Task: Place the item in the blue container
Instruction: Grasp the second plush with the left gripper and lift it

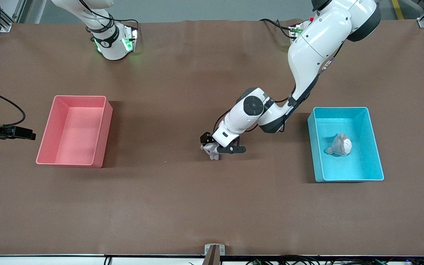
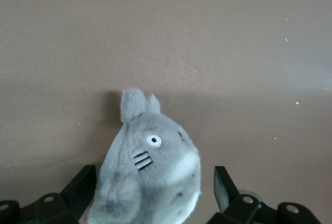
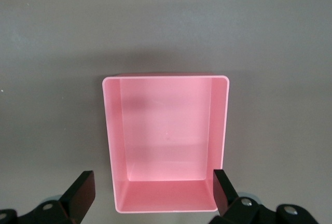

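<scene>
Left gripper (image 1: 222, 150) low at mid-table, jaws wide, straddling grey plush toy (image 2: 150, 172), not yet pinching. Blue container (image 1: 375, 154) at toy's 3 o'clock, second plush (image 1: 340, 144) inside. Toy looks light, squashy; squeeze across belly. Right gripper (image 3: 153, 193) waits spread, empty, over pink bin (image 3: 166, 141).

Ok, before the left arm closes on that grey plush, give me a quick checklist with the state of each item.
1. Left hand open: ok.
2. Grey plush toy between its fingers, gaps on both sides: ok.
3. Left hand low at the plush on the table: ok.
4. Blue container has room beside the grey plush already inside: ok.
5. Right hand open, waiting over the pink bin, out of the way: ok.
6. Finger depth on the plush body: cannot tell.
</scene>
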Action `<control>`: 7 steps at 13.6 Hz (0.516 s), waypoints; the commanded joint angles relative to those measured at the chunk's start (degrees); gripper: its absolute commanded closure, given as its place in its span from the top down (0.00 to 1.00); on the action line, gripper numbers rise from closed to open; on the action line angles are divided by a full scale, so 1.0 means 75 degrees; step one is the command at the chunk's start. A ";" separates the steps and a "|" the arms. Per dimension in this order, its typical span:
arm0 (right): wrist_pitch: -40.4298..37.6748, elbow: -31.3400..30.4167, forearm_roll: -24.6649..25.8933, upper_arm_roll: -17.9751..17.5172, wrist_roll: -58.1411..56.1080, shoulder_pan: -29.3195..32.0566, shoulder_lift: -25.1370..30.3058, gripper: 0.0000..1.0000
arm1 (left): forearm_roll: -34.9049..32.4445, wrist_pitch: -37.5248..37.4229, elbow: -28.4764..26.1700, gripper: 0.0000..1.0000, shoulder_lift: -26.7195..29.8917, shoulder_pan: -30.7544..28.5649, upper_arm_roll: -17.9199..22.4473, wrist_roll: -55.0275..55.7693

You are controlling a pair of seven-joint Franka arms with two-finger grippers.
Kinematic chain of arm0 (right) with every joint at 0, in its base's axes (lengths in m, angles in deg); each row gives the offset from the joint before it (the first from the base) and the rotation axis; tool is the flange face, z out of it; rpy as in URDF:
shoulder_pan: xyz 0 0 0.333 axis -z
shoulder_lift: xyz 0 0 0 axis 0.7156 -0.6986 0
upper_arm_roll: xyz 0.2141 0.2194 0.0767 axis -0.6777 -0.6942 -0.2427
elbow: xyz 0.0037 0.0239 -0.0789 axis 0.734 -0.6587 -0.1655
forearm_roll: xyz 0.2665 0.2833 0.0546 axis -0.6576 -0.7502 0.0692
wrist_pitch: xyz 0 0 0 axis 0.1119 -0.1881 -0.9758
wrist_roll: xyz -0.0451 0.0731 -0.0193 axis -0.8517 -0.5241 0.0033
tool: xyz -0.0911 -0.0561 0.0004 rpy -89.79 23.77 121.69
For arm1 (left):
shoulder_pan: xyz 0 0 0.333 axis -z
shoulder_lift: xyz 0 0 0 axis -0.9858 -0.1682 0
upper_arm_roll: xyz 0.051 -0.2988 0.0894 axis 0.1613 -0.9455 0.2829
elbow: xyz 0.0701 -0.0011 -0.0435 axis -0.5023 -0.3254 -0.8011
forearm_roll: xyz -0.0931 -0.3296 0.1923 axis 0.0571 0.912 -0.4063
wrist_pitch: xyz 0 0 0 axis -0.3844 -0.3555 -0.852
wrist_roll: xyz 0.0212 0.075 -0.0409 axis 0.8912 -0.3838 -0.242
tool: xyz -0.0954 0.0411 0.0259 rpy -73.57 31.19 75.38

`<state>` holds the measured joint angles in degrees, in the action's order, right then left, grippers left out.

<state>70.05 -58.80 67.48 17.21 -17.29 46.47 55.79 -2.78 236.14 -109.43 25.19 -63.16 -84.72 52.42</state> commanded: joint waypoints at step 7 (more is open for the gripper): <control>0.0073 -0.1687 0.0081 -0.0165 -0.0022 0.0048 0.1901 1.00 | -0.0134 0.0181 0.0137 0.50 -0.0078 0.0114 0.0111 0.0214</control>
<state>68.29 -63.99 67.48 16.74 -17.29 46.44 63.51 -2.78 236.74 -109.32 25.17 -63.15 -84.63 52.47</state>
